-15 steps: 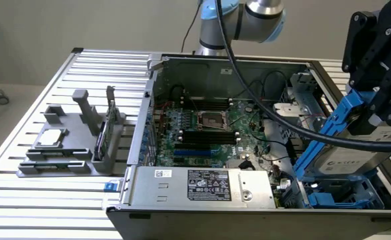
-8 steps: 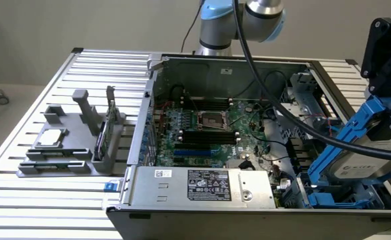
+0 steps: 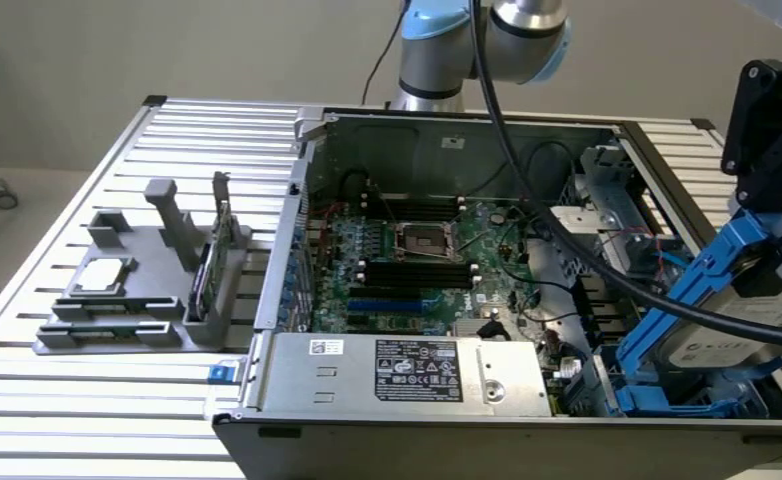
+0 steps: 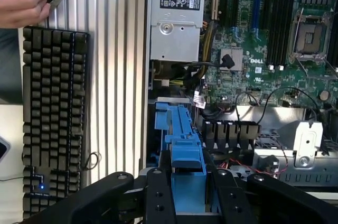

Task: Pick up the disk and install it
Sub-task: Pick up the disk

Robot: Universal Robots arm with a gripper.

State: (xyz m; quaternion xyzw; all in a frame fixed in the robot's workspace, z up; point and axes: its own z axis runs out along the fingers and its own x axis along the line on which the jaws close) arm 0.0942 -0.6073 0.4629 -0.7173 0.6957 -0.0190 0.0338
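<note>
Black gripper (image 4: 186, 195) jaws clamp the blue-framed silver-grey metal hard disk (image 3: 731, 338), tilted, lower end in the drive bay (image 3: 671, 402) at the open grey computer case's (image 3: 498, 124) corner. Probably stiff, heavyish and shock-sensitive. Best held by the side rails of its blue plastic carrier (image 4: 182, 134).

Exterior view: elevated, oblique, whole computer case (image 3: 471, 135). Wrist view: close, downward. Shared: motherboard (image 3: 418, 275) (image 4: 285, 71).
</note>
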